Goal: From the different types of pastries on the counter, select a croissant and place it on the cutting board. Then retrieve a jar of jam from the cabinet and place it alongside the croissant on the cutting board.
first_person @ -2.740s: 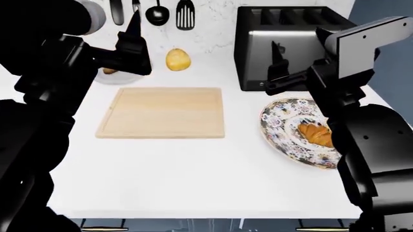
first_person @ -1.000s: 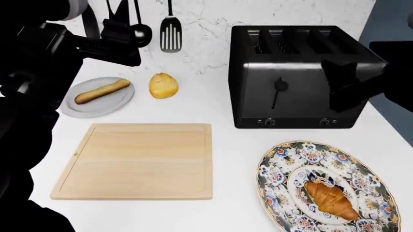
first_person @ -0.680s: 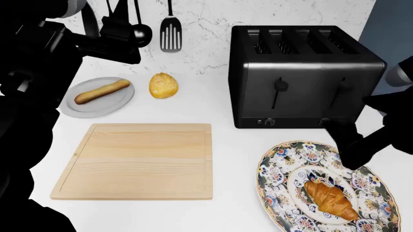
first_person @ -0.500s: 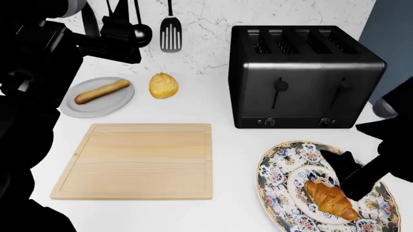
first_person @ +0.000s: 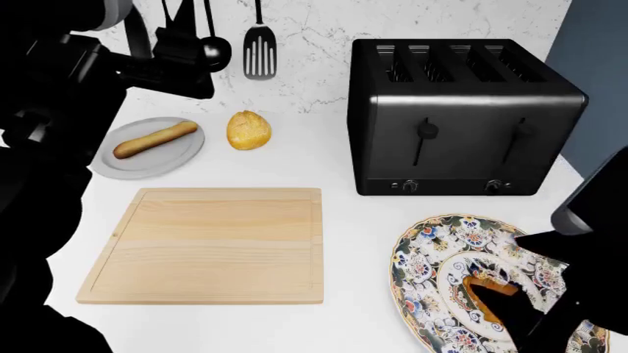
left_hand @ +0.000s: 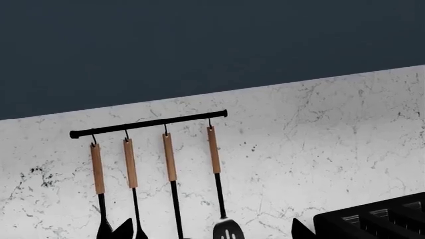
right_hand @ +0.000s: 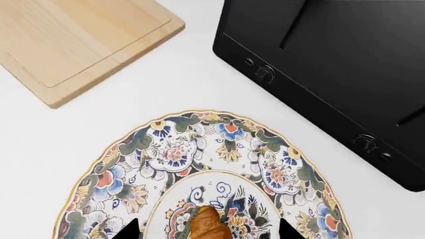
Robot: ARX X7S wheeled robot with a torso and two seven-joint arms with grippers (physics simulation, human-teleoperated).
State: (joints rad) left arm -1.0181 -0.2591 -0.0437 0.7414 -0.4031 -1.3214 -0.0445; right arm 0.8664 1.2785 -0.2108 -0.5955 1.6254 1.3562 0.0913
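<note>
The croissant [right_hand: 206, 223] lies in the middle of the floral plate [right_hand: 166, 149]. In the head view only a bit of the croissant [first_person: 483, 284] shows under my right gripper [first_person: 515, 298]. My right gripper [right_hand: 208, 232] is open, with one fingertip on each side of the croissant and not closed on it. The light-wood cutting board [first_person: 211, 243] lies bare on the white counter [first_person: 334, 206], left of the plate. My left gripper [first_person: 184, 44] is raised near the back wall, open and empty [left_hand: 211, 232]. The jam jar is out of view.
A black toaster [first_person: 461, 110] stands right behind the floral plate [first_person: 432, 250]. A brown bread stick [first_person: 155, 140] lies on a grey plate [first_person: 118, 163], with a round bun [first_person: 248, 130] beside it. Utensils hang on a rail [left_hand: 149, 123] on the marble wall.
My right gripper has come down from in front of the toaster onto the floral plate and now straddles the croissant. The left arm has stayed still.
</note>
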